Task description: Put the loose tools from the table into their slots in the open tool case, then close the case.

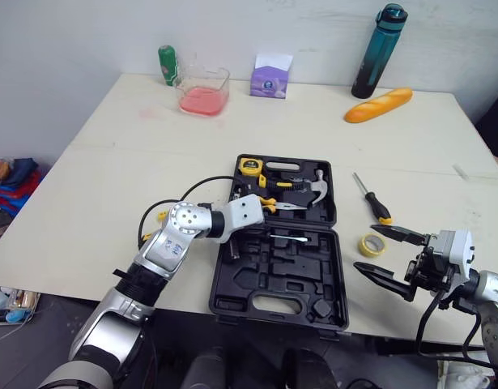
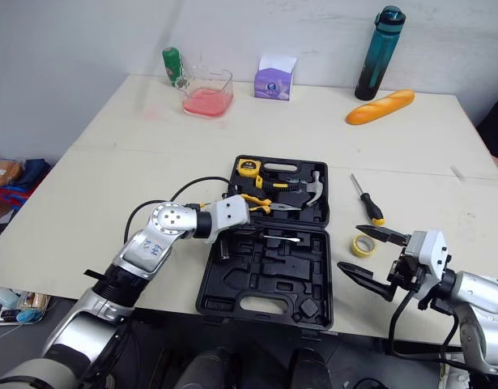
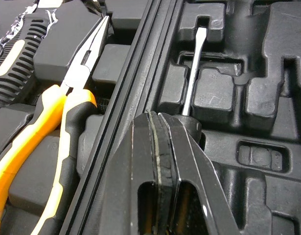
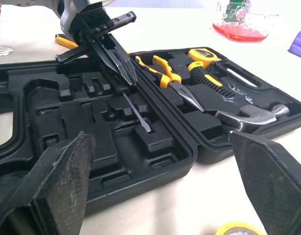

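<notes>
While a yellow-and-black handle (image 1: 162,215) lies on the table just left of the tool case (image 1: 257,279), half hidden under the left arm, the left gripper (image 3: 159,116) reaches into the case's near half. Its two fingers are pressed together with no gap, their tips resting on the handle end of a flat-blade screwdriver (image 3: 193,68). The shaft already lies along its moulded groove, so the closed claw looks to be pushing the tool down rather than carrying it.

In the far half of the case sit a tape measure (image 1: 249,166), orange-handled needle-nose pliers (image 1: 274,204) and a claw hammer (image 1: 313,190), each in its recess.

Right of the case, a screwdriver with a black-and-yellow handle (image 1: 372,197) lies loose on the table, and nearer the table edge lies a roll of yellow tape (image 1: 372,245).

The right gripper (image 1: 367,249) hovers beside that roll with its fingers spread wide, probably ready to take it. Several recesses are unfilled and the case is open, so the task seems about midway.
</notes>
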You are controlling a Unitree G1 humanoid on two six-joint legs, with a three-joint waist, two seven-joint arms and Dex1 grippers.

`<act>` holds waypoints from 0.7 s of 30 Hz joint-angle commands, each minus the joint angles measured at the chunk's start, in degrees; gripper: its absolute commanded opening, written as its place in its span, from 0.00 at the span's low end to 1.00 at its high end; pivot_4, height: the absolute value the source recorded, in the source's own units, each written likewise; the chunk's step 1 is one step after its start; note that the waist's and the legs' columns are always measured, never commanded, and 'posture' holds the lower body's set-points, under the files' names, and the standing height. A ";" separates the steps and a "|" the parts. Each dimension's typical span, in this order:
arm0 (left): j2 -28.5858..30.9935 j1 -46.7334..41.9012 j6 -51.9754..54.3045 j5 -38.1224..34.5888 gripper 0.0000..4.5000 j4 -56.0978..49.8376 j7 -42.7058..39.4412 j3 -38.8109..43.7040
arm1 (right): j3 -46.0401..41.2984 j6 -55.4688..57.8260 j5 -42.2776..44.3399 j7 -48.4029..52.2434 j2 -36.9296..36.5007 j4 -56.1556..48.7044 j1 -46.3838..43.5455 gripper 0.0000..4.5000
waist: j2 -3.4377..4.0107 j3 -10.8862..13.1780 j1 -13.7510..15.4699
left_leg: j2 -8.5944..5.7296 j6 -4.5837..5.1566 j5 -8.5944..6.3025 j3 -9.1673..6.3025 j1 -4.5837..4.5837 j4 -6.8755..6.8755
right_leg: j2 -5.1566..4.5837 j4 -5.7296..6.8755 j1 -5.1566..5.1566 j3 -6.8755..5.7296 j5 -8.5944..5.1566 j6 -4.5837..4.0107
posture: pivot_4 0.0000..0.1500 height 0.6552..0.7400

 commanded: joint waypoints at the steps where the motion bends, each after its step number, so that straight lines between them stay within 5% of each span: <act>1: 0.57 5.16 0.22 5.08 0.02 6.71 -1.47 -7.46 | -0.17 -0.70 0.18 -0.74 0.30 -1.26 -1.07 1.00 | 0.09 -0.10 -0.01 | 0.00 0.00 -0.01 -0.02 0.01 0.00 | 0.00 -0.03 0.04 0.00 0.00 0.00 | 1.00 1.00; 11: 0.99 3.22 -12.82 -1.03 0.02 4.85 -1.61 2.06 | -1.69 0.55 1.14 -3.20 0.28 -1.81 -0.98 1.00 | 0.20 -0.20 -0.08 | 0.03 -0.02 -0.03 -0.17 0.01 -0.02 | -0.01 -0.15 0.17 0.02 0.00 0.01 | 1.00 1.00; 16: 4.89 3.14 -17.56 -12.48 0.02 -1.65 -6.65 12.10 | -6.18 3.86 3.26 -3.42 -2.73 -0.46 0.38 1.00 | 0.22 0.14 -0.28 | 0.03 -0.02 -0.02 -0.04 -0.32 -0.02 | 0.00 0.00 -0.31 -0.02 0.01 0.00 | 1.00 1.00; 21: 12.72 5.60 -15.33 -17.71 0.40 -5.24 -8.69 20.43 | -11.67 2.84 2.63 -4.53 -4.63 3.93 -0.38 1.00 | 0.14 0.29 -0.35 | 0.02 -0.01 0.10 0.00 -0.87 0.12 | 0.05 0.29 -0.83 -0.21 0.03 0.02 | 1.00 1.00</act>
